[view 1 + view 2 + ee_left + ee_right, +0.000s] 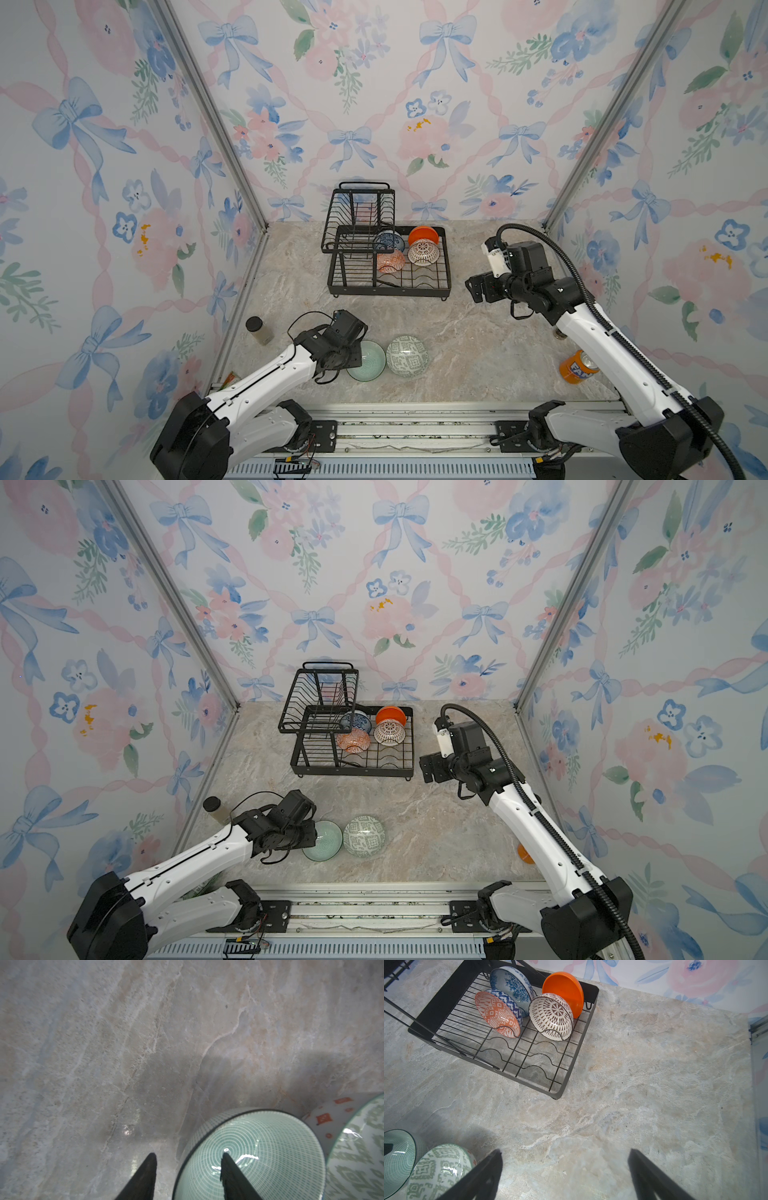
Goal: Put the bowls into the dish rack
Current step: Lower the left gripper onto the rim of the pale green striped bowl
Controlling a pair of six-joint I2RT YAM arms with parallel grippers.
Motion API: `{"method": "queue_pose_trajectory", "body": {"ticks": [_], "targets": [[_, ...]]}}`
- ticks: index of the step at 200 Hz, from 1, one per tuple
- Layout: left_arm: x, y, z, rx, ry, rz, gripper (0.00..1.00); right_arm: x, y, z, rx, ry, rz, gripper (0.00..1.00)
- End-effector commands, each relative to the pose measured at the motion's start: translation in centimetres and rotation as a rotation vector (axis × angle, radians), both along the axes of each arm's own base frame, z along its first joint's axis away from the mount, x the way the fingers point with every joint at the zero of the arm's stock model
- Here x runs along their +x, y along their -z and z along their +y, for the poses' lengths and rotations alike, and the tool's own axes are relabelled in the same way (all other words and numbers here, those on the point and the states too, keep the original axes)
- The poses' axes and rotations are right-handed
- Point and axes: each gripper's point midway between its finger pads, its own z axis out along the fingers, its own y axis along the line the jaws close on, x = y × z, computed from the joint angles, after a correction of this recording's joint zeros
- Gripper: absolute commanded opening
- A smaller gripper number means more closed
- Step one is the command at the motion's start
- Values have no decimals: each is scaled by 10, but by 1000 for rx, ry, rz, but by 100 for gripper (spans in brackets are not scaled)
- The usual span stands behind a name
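The pale celadon bowl (372,361) (328,841) (270,1147) sits at the front left of the table. My left gripper (352,360) (189,1154) is open and straddles its rim, one finger inside and one outside on the table. The grey-green geometric bowl (407,356) (364,836) (440,1169) touches it on the right. The dish rack (390,286) (357,771) (571,1064) holds a blue-patterned bowl (510,982), a plain orange bowl (564,987), a white lattice bowl (552,1014) and an orange-white bowl (496,1014), all on edge. My right gripper (471,289) (564,1152) hangs open and empty right of the rack.
An orange soda can (575,368) (524,853) stands at the front right beside the right arm. A small jar with a black lid (258,330) (216,808) stands near the left wall. Floral walls close in the back and both sides.
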Motion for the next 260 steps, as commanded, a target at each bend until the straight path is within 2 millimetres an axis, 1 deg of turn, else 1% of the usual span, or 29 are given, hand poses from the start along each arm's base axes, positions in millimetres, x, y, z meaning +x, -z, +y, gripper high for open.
{"method": "queue_pose_trajectory", "body": {"ticks": [1, 50, 107, 206, 260], "targets": [[-1, 5, 2, 19, -1, -1, 47, -2, 0, -3, 9, 10, 6, 97], [-1, 11, 0, 25, 13, 14, 42, -2, 1, -3, 8, 6, 10, 97], [-2, 14, 1, 32, 22, 22, 31, -2, 1, -2, 10, 4, 11, 97], [0, 13, 3, 41, 13, 7, 19, -3, 3, -3, 1, 5, 15, 97], [1, 12, 4, 42, 10, 1, 10, -3, 2, -4, -1, 4, 13, 97]]}}
